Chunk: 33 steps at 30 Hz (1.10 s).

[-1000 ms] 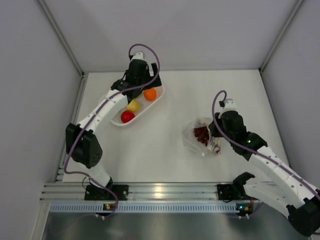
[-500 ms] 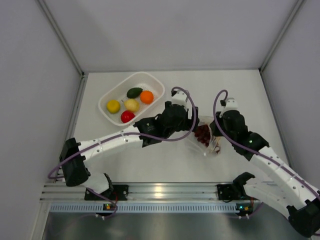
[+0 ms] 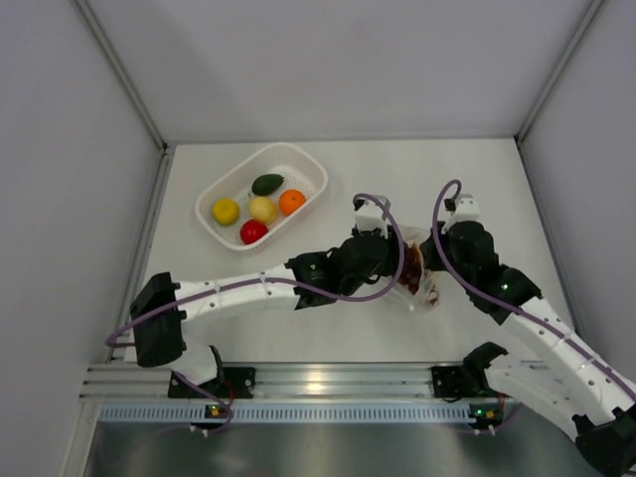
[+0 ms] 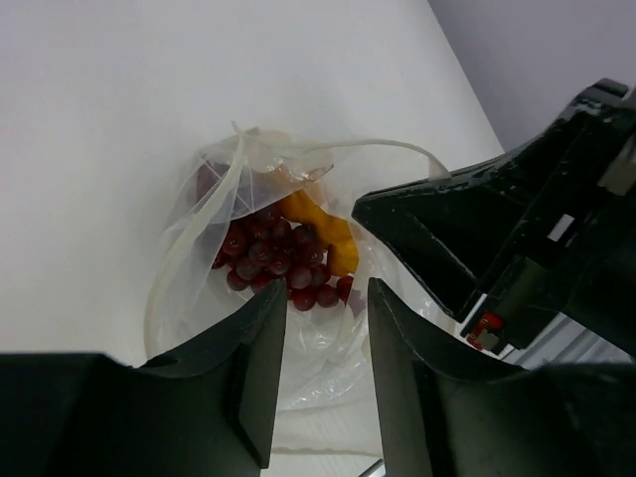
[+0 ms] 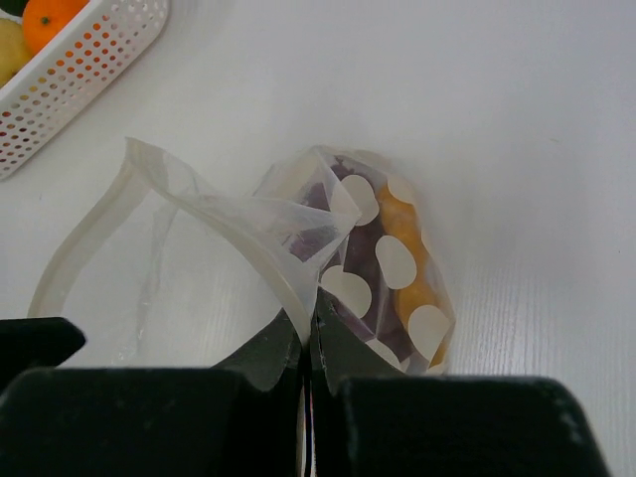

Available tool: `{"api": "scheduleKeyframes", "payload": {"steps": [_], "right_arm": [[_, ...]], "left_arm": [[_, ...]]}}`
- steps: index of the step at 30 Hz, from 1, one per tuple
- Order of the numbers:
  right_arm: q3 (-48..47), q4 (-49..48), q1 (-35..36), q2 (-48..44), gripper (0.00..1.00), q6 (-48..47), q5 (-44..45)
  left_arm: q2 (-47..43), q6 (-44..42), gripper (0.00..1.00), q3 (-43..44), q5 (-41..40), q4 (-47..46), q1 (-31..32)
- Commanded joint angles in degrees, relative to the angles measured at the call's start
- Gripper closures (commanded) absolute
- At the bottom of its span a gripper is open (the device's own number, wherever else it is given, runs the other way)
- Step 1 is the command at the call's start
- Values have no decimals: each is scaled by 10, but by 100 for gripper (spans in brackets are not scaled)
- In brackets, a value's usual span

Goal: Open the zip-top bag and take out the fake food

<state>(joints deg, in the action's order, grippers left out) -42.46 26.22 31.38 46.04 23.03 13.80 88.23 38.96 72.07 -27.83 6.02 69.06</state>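
The clear zip-top bag (image 3: 415,276) with white dots lies right of the table's middle, its mouth held wide. Inside it I see a purple grape bunch (image 4: 266,256) and a small orange-yellow piece (image 4: 328,234). My right gripper (image 5: 308,323) is shut on the bag's rim strip (image 5: 266,260) and holds that edge up. My left gripper (image 4: 326,298) hovers just over the bag mouth, jaws apart with grapes and bag plastic showing beyond the gap. A red apple (image 3: 253,232), an orange (image 3: 291,202), two yellow fruits (image 3: 226,211) and a dark green avocado (image 3: 266,184) lie in the basket.
The white perforated basket (image 3: 204,202) stands at the back left of the table. Grey walls close the table in on three sides. An aluminium rail (image 3: 318,380) with both arm bases runs along the near edge.
My left arm has swung from over the basket across to the bag, and its jaws have narrowed. The avocado now shows in the basket. The right gripper keeps its hold on the bag.
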Motion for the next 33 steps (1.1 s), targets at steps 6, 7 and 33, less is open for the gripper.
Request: {"api": "scheduleKeyframes", "payload": {"steps": [6, 7, 33], "right_arm": [[-6, -13, 2, -32, 100, 21, 26], [-3, -16, 3, -38, 100, 24, 32], [49, 15, 2, -106, 100, 21, 99]], "left_arm": [[101, 52, 57, 44, -10, -46, 1], [112, 55, 57, 47, -11, -47, 1], [353, 76, 25, 202, 19, 49, -15]]}}
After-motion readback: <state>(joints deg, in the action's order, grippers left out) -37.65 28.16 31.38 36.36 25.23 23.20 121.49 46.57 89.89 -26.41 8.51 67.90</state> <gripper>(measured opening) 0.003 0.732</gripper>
